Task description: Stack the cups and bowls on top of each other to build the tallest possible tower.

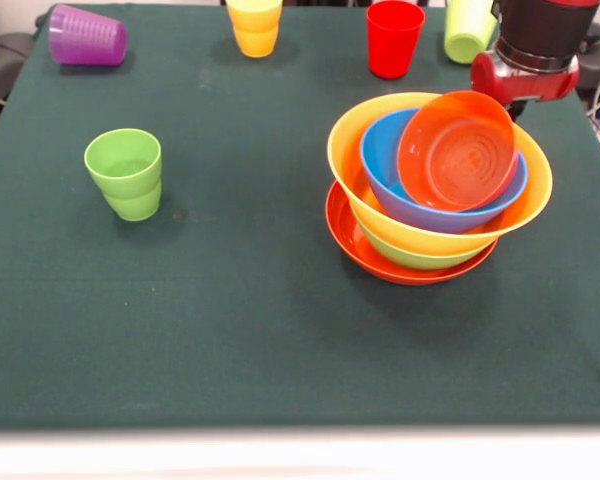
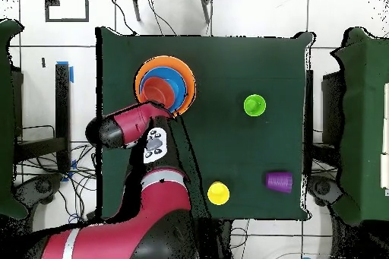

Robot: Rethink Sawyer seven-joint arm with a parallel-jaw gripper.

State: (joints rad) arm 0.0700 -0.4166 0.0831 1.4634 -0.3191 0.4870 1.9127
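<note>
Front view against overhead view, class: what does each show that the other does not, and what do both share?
Only the front view shows the red cup, the second light green cup near the tool, and the green bowl low in the bowl stack. Only the overhead view shows most of the red and black arm; both show floor cables. Both show the small orange bowl, blue bowl, purple cup on its side, yellow cup and green cup.

A dark green tablecloth (image 1: 260, 300) fills most of the frame; a white tiled floor (image 2: 258, 9) surrounds it overhead; loose black cables (image 2: 76, 187) trail at the lower left.
</note>
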